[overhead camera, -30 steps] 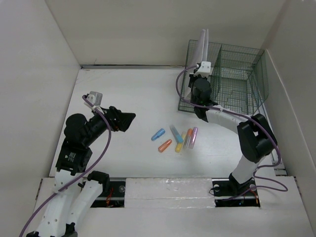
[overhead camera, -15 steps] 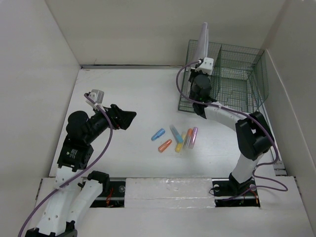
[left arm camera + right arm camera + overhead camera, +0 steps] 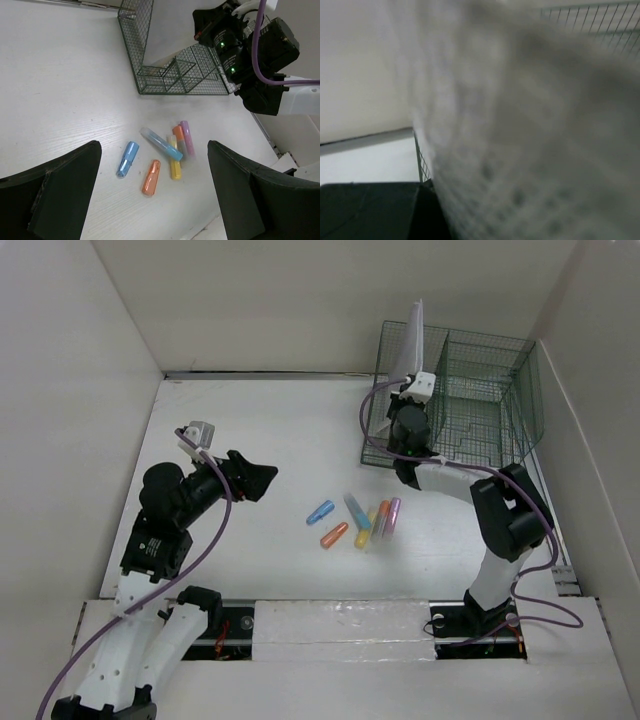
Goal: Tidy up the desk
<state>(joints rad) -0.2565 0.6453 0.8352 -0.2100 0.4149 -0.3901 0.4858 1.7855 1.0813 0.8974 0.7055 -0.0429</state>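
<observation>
The white desk [image 3: 260, 430] holds several coloured markers: blue [image 3: 320, 512], orange [image 3: 334, 535], long light-blue [image 3: 357, 510], yellow [image 3: 364, 532], orange-grey [image 3: 380, 520], purple [image 3: 391, 518]. My right gripper [image 3: 403, 400] is shut on a white sheet [image 3: 410, 335] that stands upright at the left compartment of the dark green wire rack [image 3: 480, 390]. In the right wrist view the blurred sheet [image 3: 520, 125] fills the frame beside one dark finger [image 3: 380, 210]. My left gripper [image 3: 262, 480] is open and empty above the desk, left of the markers. The left wrist view [image 3: 154, 147] shows them below it.
White walls enclose the desk on the left, back and right. The rack stands in the back right corner, with its stepped wire dividers [image 3: 185, 70] facing the markers. The right arm [image 3: 260, 55] reaches over the rack's front.
My right gripper has moved a little right and towards the rack with the sheet, which now stands more over the rack's left compartment. My left gripper has shifted slightly, still open.
</observation>
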